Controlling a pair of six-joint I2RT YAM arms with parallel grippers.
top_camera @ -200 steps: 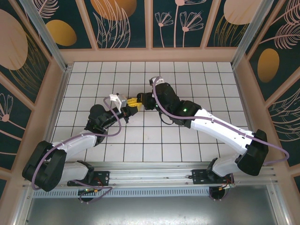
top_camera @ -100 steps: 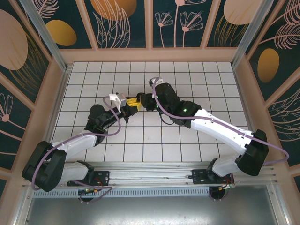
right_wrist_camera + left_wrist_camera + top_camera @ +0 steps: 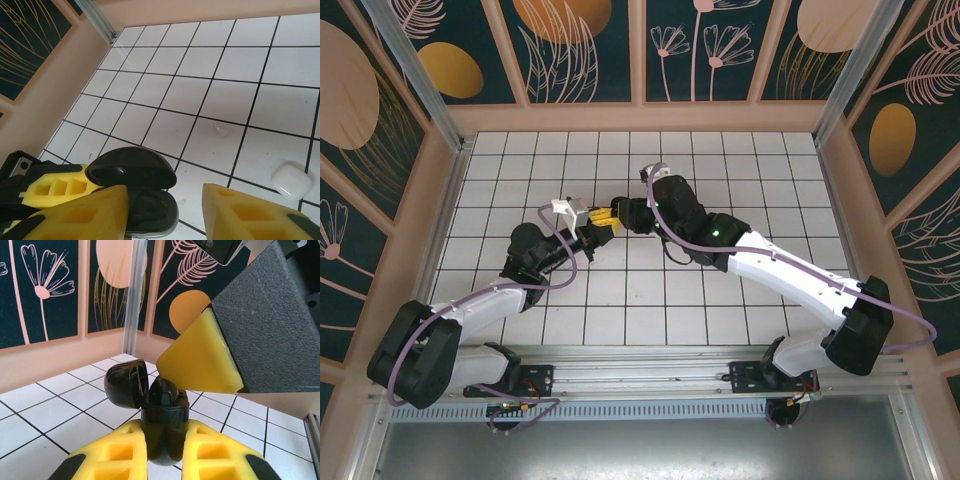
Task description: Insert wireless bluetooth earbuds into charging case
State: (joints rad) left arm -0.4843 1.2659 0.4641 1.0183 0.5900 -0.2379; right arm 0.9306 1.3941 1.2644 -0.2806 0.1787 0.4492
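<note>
Left gripper (image 3: 165, 447) around open charging case (image 3: 162, 412), right gripper (image 3: 165, 210) just above

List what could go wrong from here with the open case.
1. The right claw hangs open close over the charging case; a finger could knock the open lid shut.
2. The left claw grips only the case's lower body, so a push from above might tilt it or slide it out.
</note>
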